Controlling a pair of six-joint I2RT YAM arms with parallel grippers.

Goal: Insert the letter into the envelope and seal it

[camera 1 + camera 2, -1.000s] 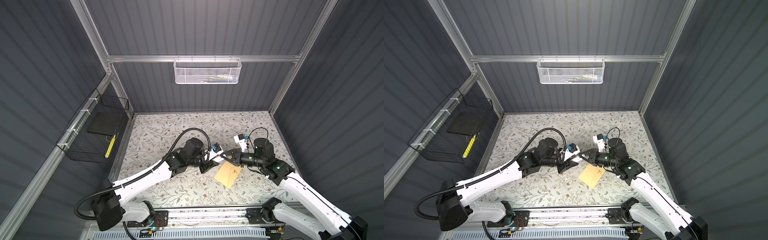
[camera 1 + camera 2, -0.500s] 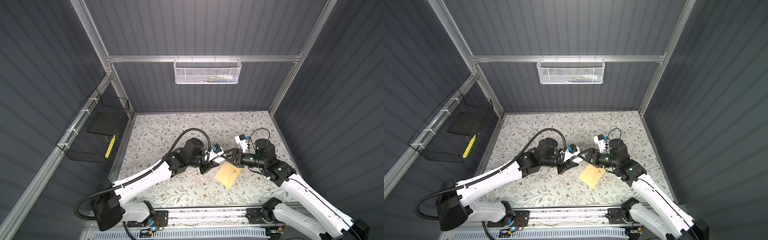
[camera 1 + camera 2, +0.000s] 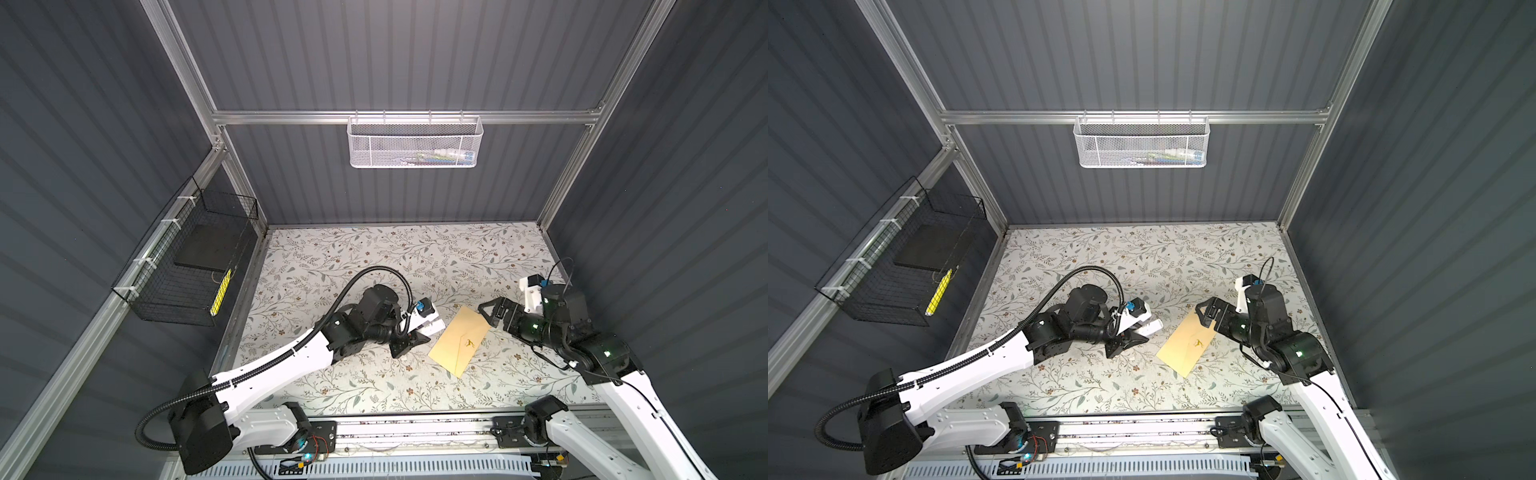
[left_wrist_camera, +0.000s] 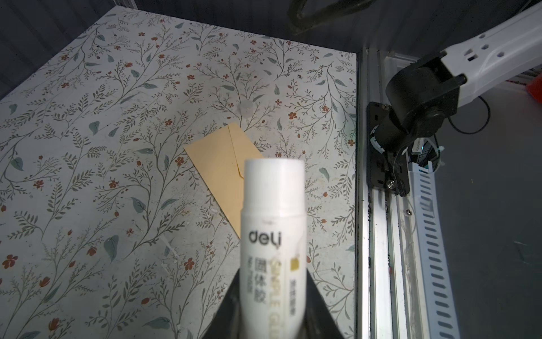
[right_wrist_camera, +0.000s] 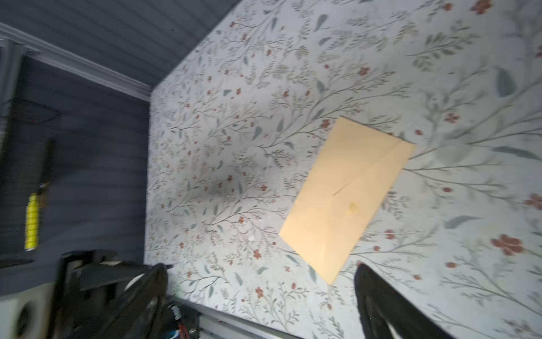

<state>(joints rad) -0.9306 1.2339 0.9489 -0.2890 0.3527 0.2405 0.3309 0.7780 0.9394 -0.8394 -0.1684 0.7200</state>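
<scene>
Clamping a white cylindrical glue stick between its black jaws, the left hand hovers well above the floral-patterned surface. The stick's free end points toward the tan paper envelope, near its long edge but apart from it. The right hand is spread wide and grasps nothing. In both top views it sits at the envelope's far corner, but it is well above the paper and does not touch it.

The envelope lies flat and slanted between the two hands, with its pointed flap folded down over the body. A small gold mark shows near the flap's tip in the right wrist view. No white paper letter shows in any view, so it is most likely already inside the envelope, though the closed flap hides the proof.

That puts the task at its sealing step. Whether glue already sits under the flap cannot be seen. If it does, the next move calls for the empty right hand to press down along the flap's edges. The thin envelope would slide easily on this smooth surface, so it needs steadying during that press. If not, the flap must first be lifted so the stick can reach beneath it.
</scene>
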